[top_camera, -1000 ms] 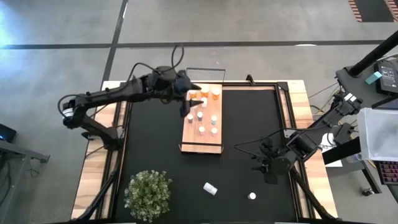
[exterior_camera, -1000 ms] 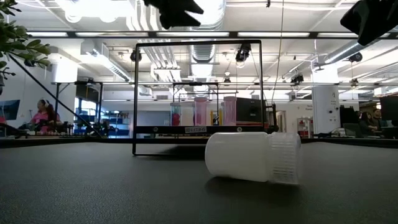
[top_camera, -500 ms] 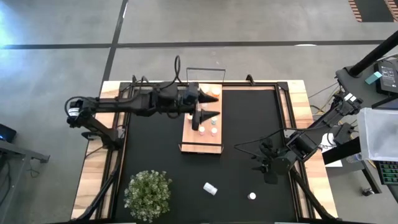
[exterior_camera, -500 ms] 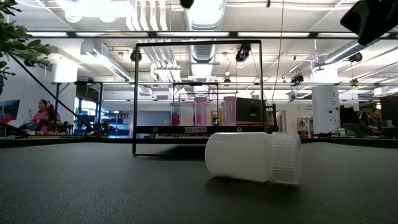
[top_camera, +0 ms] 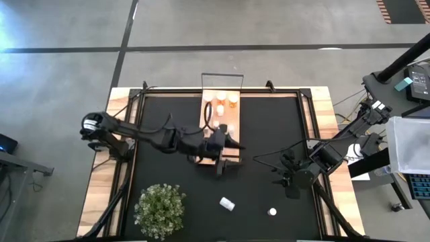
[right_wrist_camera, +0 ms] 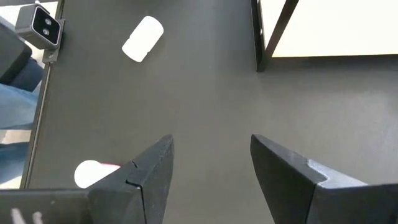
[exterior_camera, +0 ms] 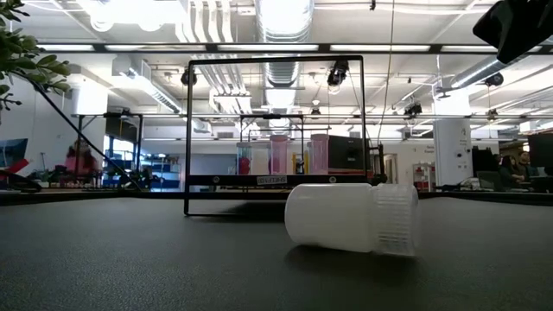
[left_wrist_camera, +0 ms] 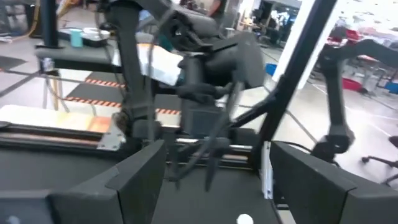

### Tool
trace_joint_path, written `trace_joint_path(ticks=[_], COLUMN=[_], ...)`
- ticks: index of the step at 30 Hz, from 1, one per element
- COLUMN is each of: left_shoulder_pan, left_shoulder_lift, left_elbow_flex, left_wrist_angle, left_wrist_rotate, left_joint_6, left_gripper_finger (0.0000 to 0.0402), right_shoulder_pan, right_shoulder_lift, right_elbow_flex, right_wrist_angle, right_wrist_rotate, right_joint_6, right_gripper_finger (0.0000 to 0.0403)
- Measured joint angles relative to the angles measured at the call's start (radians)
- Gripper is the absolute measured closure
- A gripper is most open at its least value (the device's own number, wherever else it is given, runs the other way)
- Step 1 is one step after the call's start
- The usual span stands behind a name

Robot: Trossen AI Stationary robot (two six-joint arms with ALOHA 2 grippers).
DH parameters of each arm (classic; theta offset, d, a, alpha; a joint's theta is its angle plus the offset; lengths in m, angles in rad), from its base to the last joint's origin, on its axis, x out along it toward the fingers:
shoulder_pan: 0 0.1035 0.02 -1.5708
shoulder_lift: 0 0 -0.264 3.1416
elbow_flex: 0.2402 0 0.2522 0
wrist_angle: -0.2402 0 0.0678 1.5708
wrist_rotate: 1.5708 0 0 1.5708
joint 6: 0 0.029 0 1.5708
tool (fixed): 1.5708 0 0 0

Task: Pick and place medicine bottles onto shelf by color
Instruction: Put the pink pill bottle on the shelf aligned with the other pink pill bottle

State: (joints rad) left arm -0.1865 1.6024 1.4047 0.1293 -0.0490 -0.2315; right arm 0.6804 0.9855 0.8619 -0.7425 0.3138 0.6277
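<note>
A black mat (top_camera: 161,168) covers the bench (top_camera: 107,181). A leafy potted plant (top_camera: 160,210) stands at the mat's near-left corner. Grey floor (top_camera: 67,40) surrounds the bench.

We are seeing open black mat (top_camera: 269,128) lying between the shelf (top_camera: 218,156) and the right gripper (top_camera: 290,180). The left gripper (top_camera: 227,156) is blocking the shelf's near end, while a plant (top_camera: 160,208) and two loose bottles (top_camera: 227,204) (top_camera: 272,212) are crowding the near mat

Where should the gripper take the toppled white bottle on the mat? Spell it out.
Grip the white bottle across its smooth body, probably from straight above, fingers either side of its long axis. It lies on its side on the black mat, its ribbed cap at one end.
</note>
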Motion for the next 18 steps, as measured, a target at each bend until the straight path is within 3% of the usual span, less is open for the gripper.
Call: trace_joint_path(ticks=[11,18], left_shoulder_pan=[-0.066,-0.064], left_shoulder_lift=[0.011,0.011], left_elbow_flex=[0.005,0.005], left_wrist_angle=[0.105,0.105], left_wrist_rotate=[-0.013,-0.014], left_joint_6=[0.001,0.001], left_gripper_finger=[0.013,0.013], right_shoulder_pan=[0.0,0.0], right_shoulder_lift=[0.0,0.0], right_elbow_flex=[0.0,0.0], right_wrist_angle=[0.004,0.12], right_wrist_rotate=[0.0,0.001], right_joint_6=[-0.001,0.0], right_gripper_finger=[0.02,0.02])
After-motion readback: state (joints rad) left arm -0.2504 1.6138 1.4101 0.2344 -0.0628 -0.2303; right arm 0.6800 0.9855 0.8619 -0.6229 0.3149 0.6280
